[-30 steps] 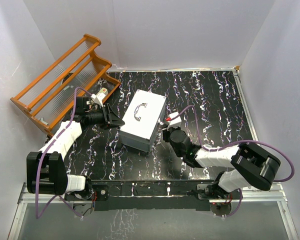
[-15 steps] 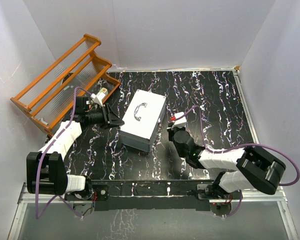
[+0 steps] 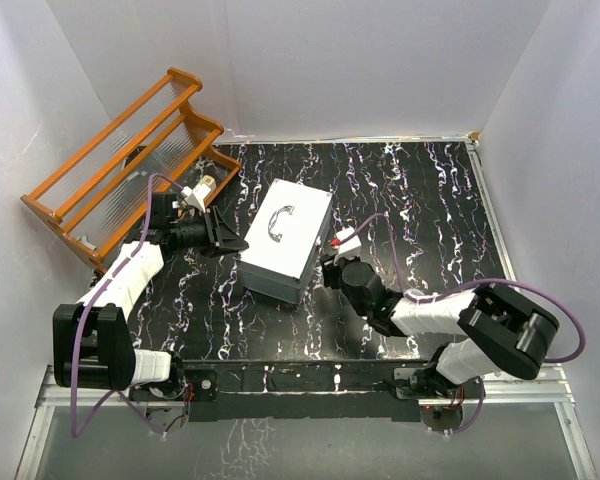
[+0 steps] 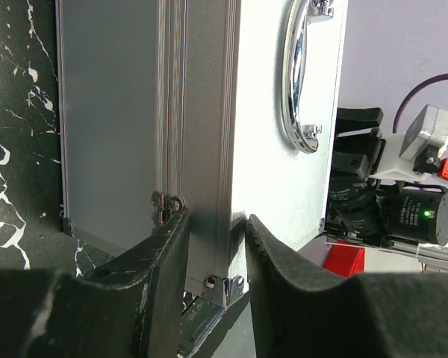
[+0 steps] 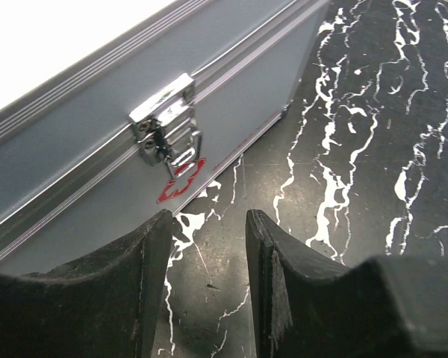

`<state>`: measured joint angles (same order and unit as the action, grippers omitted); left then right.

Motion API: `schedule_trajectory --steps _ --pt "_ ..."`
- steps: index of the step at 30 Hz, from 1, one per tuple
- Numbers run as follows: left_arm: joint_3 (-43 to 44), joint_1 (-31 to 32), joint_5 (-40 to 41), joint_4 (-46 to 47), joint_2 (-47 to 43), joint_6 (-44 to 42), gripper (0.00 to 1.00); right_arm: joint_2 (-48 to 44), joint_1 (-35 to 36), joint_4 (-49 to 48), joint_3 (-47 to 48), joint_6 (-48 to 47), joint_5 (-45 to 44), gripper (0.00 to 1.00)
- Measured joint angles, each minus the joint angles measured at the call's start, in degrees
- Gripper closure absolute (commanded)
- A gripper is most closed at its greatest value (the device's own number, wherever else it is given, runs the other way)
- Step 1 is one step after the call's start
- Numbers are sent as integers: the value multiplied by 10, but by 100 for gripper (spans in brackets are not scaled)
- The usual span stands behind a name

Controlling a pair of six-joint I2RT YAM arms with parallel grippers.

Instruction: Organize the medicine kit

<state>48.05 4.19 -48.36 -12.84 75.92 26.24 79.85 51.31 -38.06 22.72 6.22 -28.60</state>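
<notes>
Arms flank the medicine kit (image 3: 295,255)
Left gripper (image 4: 216,221) straddles its hinge edge, grip unclear; right gripper (image 5: 209,218) released, facing the latch (image 5: 164,123).

My left arm (image 3: 130,275) reaches forward from its base, and the left gripper (image 4: 215,231) points right, its jaws a narrow gap apart. My right arm (image 3: 430,312) folds at the elbow and stretches left, lying low. The right gripper (image 5: 209,224) tilts downward, its jaws parted too.

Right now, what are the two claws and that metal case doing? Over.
Left gripper partly closed, straddling hinge edge of medicine kit. Right gripper open, empty, facing front latch. Kit closed, path to latch clear.
</notes>
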Motion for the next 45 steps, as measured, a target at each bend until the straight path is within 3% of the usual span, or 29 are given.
schedule_trajectory --steps 8,20,45 --pt "0 -3 -7 2 4 0 70 54 0 -37 22 -1 16 60" --pt "3 -3 -11 2 9 0 71 101 3 -118 23 -8 -47 68" --pt "4 -3 -18 9 13 0 72 66 2 -163 0 -70 -90 84"
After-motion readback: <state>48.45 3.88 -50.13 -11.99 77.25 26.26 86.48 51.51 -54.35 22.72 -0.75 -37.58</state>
